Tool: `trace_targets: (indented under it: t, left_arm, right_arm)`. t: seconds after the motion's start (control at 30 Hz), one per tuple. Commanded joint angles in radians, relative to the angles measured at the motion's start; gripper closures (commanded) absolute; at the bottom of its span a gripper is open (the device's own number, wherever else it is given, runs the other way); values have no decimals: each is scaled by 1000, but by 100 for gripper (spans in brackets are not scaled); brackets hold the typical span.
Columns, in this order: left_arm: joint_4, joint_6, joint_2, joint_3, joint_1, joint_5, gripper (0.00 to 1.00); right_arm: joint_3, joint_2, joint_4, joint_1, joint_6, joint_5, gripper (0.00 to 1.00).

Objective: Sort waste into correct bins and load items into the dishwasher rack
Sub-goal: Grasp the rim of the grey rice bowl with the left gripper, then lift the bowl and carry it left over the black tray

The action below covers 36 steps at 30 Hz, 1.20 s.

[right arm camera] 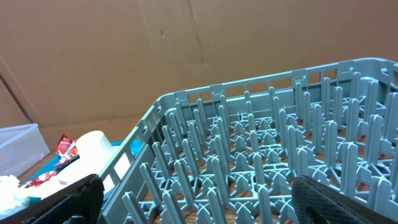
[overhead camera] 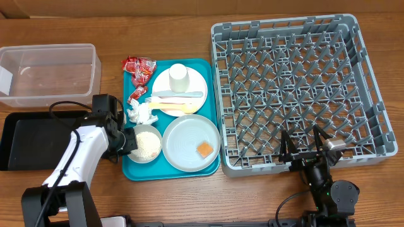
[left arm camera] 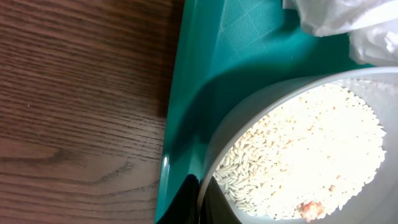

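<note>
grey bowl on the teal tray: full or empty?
Neither: whitish rice grains cover the bottom of the grey bowl, with bare wall below its rim.

Two plates, one bowl, one cup, two red wrappers

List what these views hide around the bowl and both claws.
- Left wrist: bowl cut off by right and bottom edges; pinkish bit in rice too blurred to name.
- Overhead: left claw tips hidden under its own body.
- Right wrist: right claw cut off by bottom edge.
</note>
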<state>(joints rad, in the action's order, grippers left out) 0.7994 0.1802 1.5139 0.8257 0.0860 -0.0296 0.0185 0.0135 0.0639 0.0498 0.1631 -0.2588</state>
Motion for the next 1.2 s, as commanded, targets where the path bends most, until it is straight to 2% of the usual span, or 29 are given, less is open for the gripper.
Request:
trace_targets:
  t: [0.0, 0.33, 0.77, 1.0, 1.17]
  left_arm:
    - [13, -1, 6, 2, 0, 16, 96]
    - [147, -1, 6, 144, 0, 93, 96]
    - [300, -47, 6, 303, 6, 85, 96]
    - [421, -45, 6, 431, 86, 129, 96]
    - [429, -53, -11, 462, 173, 145, 96]
  right_arm:
    - [-10, -11, -6, -6, -4, -4, 0]
    - [-10, -11, -6, -6, -4, -4, 0]
    - [-10, -11, -6, -6, -4, -4, 0]
    - [-10, -11, -6, -6, -4, -4, 0]
    - [-10, -11, -6, -6, -4, -4, 0]
